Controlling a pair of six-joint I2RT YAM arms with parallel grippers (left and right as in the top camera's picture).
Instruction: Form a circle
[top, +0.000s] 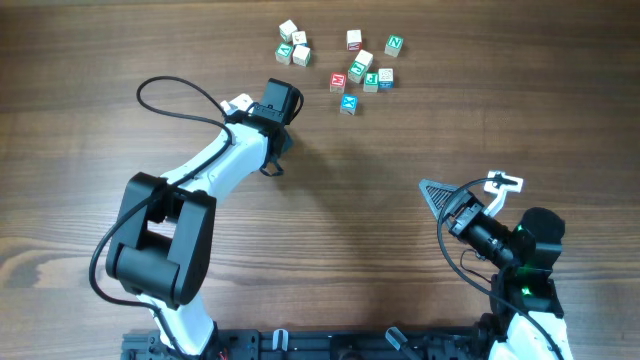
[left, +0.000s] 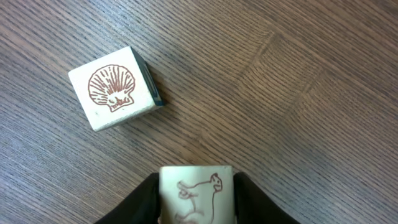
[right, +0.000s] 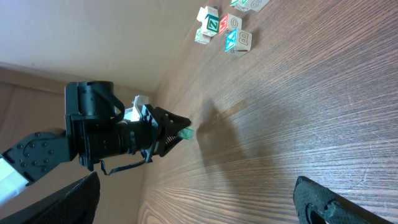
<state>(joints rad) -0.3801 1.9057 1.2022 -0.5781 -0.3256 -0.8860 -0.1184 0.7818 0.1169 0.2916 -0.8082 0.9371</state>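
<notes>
My left gripper (left: 197, 202) is opening around a pale cube (left: 197, 193) with a brown animal drawing, low over the wood. A pale cube with a shell drawing (left: 114, 88) lies just up and left of it, apart. From overhead the left gripper (top: 281, 135) hides its cube, and the shell cube (top: 240, 103) is hidden under the left arm. A blue-faced X cube (top: 348, 103) lies to the right. No circle is in view. My right gripper (top: 470, 187) stands open and empty at the right, far from the cubes; the right wrist view shows its gap (right: 205, 205) over bare wood.
Several loose letter cubes lie in two clusters at the table's far edge, one group (top: 293, 45) on the left and another (top: 368, 62) on the right. The left arm's black cable (top: 170, 85) loops above the table.
</notes>
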